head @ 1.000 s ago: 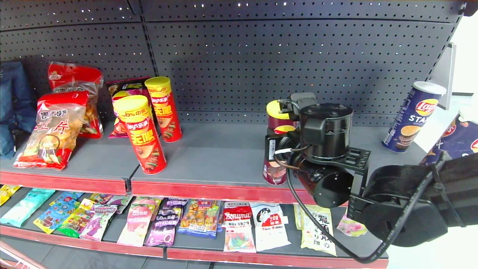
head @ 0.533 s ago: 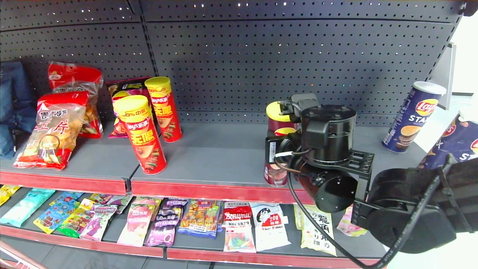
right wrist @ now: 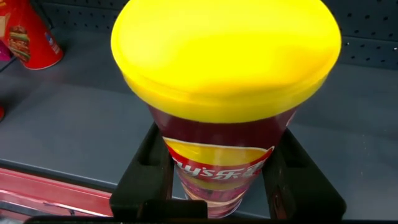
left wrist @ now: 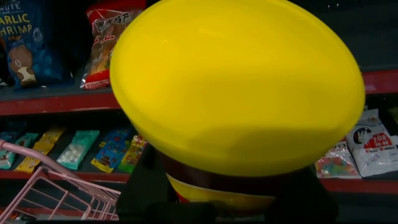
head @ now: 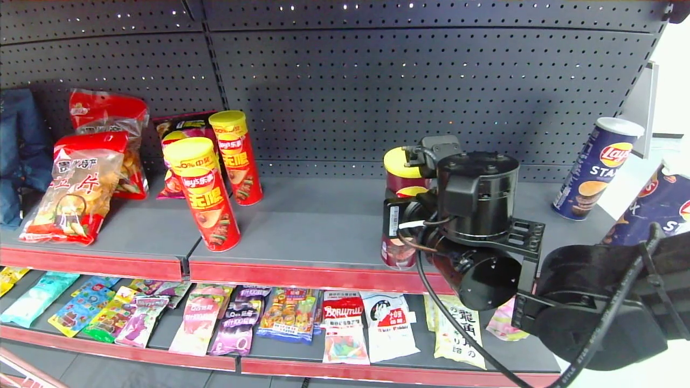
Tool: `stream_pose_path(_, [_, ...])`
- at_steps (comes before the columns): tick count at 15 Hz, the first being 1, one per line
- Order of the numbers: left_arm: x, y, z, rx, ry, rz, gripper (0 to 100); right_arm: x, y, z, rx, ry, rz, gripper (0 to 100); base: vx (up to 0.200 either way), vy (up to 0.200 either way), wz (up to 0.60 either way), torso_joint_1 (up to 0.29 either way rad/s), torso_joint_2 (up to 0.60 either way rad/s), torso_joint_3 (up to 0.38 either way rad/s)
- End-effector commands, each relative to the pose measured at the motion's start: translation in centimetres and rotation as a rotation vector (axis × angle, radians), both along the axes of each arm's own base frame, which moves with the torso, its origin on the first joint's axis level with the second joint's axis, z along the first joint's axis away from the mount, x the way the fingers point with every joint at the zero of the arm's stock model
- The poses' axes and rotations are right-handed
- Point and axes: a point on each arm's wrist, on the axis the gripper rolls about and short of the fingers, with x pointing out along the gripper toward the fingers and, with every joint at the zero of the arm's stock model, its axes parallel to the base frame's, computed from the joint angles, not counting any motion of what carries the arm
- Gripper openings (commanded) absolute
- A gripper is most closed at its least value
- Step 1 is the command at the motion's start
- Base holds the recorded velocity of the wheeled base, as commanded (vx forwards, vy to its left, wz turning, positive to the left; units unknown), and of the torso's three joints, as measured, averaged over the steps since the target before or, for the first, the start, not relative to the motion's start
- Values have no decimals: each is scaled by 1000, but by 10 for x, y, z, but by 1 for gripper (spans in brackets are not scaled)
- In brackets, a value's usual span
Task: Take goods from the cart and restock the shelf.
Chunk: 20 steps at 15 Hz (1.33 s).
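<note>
Jaws of the right gripper (right wrist: 221, 186) close on either side of a maroon can (head: 398, 161) with a yellow lid, and appear pressed against its lower body. That can stands upright on the upper shelf (head: 312, 221), near the red front edge, well apart from the two red cans (head: 202, 194) to its left and the blue can (head: 595, 167) at the far right. Jaws of the left gripper (left wrist: 224, 199) pinch a second can (left wrist: 236, 87), also yellow-lidded, held in the air close above the pink wire cart (left wrist: 56, 193) and not yet at the shelf.

Progress, as judged: one can is set down in the open middle stretch of the shelf but not released; the second is lifted from the cart and waits its turn. Bagged snacks (head: 75, 186) occupy the left end, and flat sachets (head: 291, 318) line the lower shelf. Remaining steps: open the right jaws, draw that arm back, then place the second can. What else lies in the cart cannot be told.
</note>
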Motion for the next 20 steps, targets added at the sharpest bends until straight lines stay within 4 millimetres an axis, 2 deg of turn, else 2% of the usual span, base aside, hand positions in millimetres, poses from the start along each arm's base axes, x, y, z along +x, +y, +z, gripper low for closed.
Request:
stream_pose_path(1, [0,0,0,0,-1,1,0,1,0,-2,-4,4,-1,100,0,0,0,0,0,0])
stream_pose_path(8, [-1,0,-1,2,-7,1,0,-5,-2,3,6,-5,7,100,0,0,0,0,0,0])
stream_pose_path(10, [-1,0,-1,2,-7,-1,0,-20,-12,0,-11,11,23,100,0,0,0,0,0,0])
stream_pose_path(14, [-1,0,-3,0,0,1,0,-59,-31,19,47,-14,80,100,0,0,0,0,0,0])
stream_pose_path(16, [0,0,-3,0,2,1,0,-77,-41,19,44,-11,116,100,0,0,0,0,0,0])
stream_pose_path(19, [-1,0,-3,1,3,1,0,-86,-61,21,57,-16,112,100,0,0,0,0,0,0])
stream_pose_path(20, [-1,0,-3,8,7,1,0,-89,-76,20,62,-11,131,100,0,0,0,0,0,0])
